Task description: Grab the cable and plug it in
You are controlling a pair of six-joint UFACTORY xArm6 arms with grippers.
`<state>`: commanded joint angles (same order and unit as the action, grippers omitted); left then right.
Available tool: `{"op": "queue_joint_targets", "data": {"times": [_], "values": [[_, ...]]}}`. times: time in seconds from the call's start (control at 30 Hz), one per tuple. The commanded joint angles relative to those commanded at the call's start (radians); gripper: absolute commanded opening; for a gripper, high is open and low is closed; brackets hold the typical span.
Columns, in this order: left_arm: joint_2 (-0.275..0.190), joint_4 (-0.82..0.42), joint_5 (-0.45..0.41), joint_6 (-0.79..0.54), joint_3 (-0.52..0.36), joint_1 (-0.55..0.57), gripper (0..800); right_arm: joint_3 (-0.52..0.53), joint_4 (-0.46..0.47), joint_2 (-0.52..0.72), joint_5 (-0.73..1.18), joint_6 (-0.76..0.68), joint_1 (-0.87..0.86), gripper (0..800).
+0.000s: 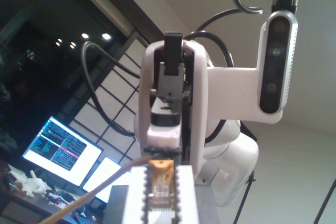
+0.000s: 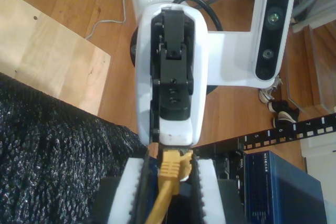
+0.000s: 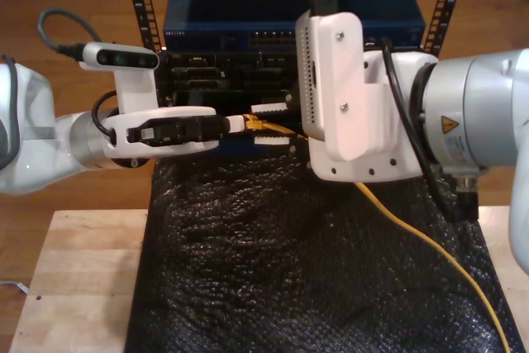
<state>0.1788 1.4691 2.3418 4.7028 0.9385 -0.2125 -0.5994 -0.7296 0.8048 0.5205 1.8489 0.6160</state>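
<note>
Cable [image 3: 430, 241]: plug end [image 2: 173, 163] pinched in the first gripper [image 1: 160, 182], lying level just before the rack [image 3: 215, 72] ports; slack trails across the surface [image 3: 74, 287].

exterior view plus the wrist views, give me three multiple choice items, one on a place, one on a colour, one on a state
1. Where does the cable leave the exterior view?
A. its lower right corner
B. its upper left corner
C. its lower left corner

2. What colour is the box behind the rack?
A. red
B. blue
C. green

3. What state is my second gripper in?
A. open, holding nothing
B. shut on the cable
C. shut on a screwdriver

Answers:
1 A, it runs over the black mat to that corner.
2 B, its top is plainly blue.
3 A, the cable's yellow end sits between its open fingers.
</note>
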Motion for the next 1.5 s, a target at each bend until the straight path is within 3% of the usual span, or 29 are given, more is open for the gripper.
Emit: {"op": "queue_joint_targets", "data": {"times": [0.97,1.2,1.33,1.4,1.43,1.5], "values": [[0.015,-0.006,0.002,0.032,0.0,0.0,22,0.0,0.0,-0.017,0.0,0.0,0.009,184],[0.015,-0.006,0.002,0.034,-0.002,0.0,22,0.0,-0.002,-0.017,-0.005,0.002,0.009,55],[0.015,-0.006,0.003,0.034,-0.002,0.002,25,0.002,-0.002,-0.02,-0.005,0.002,0.009,24],[0.015,-0.006,0.006,0.034,-0.002,0.0,68,0.002,-0.002,-0.02,-0.005,0.0,0.009,14],[0.015,-0.005,0.014,0.037,-0.002,0.002,153,0.002,-0.002,-0.021,-0.005,0.0,0.009,12],[0.015,-0.005,0.025,0.058,-0.002,0.002,399,0.002,-0.005,-0.021,-0.005,0.0,0.009,7]]}}
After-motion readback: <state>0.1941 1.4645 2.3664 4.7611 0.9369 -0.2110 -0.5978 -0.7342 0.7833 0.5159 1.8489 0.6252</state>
